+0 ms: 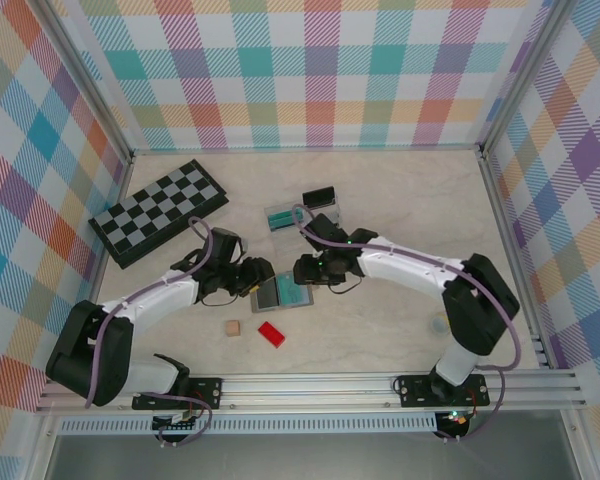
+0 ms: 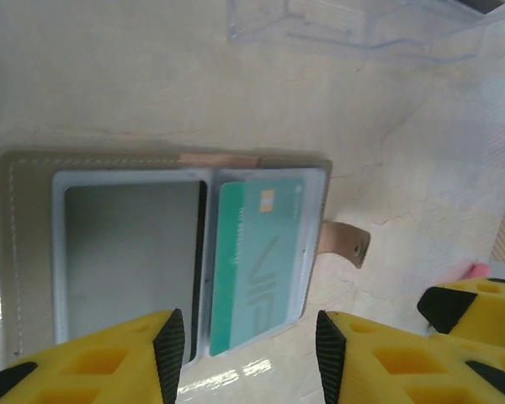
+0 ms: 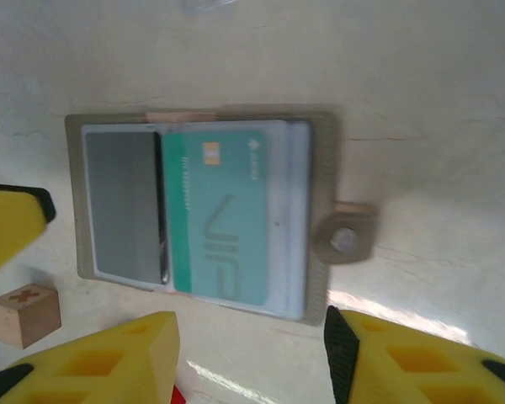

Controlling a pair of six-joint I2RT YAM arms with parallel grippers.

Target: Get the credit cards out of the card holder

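Left of centre, we find the left gripper (image 1: 252,278), jaws parted, poised to pin the flat grey fabric card holder (image 1: 268,297) open; its teal plastic credit card (image 1: 292,292) faces the right gripper (image 1: 305,270), jaws likewise parted, empty.

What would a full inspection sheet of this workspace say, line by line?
Surface: pale marble-look table, nothing spilled.
Job's things: card holder lies open; teal card sticks partly out of one pocket; loose teal piece and black piece, probably cards, lie farther back.
Clutter: chessboard, red block, wooden cube, clear plastic stand.
Grippers: left gripper and right gripper both open, hovering over the holder, holding nothing.
Cables: purple cable along each arm, looped near the wrists.
Surroundings: plaid walls, aluminium rail at the near edge.
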